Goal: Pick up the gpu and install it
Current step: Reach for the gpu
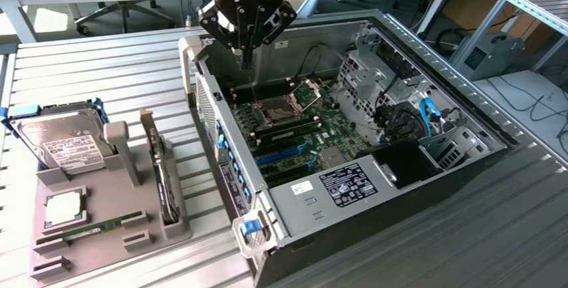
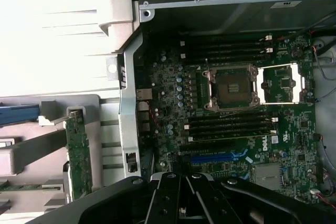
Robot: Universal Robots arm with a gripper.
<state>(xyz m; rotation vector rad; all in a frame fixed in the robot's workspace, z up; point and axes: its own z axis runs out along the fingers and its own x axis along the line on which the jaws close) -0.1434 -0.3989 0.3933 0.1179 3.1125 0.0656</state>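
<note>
The gpu [image 1: 161,171] is a thin dark card standing on edge in a slot of the grey holder [image 1: 106,235], at the exterior view's left. In the wrist view the gpu [image 2: 79,156] appears as a narrow green-faced strip beside the case wall. My gripper [image 1: 244,58] hangs above the open computer case [image 1: 293,198], over the motherboard's rear edge, well away from the card. Its fingers [image 2: 181,203] are together and hold nothing. The motherboard [image 2: 236,129] lies below with an open CPU socket [image 2: 231,87] and blue expansion slots [image 2: 212,157].
The holder also carries a silver hard drive [image 1: 62,145], a square chip [image 1: 64,208] and a green memory stick [image 1: 89,229]. The case's metal side wall [image 1: 213,135] stands between holder and motherboard. Drive cages and blue cables [image 1: 430,118] crowd the case's far side.
</note>
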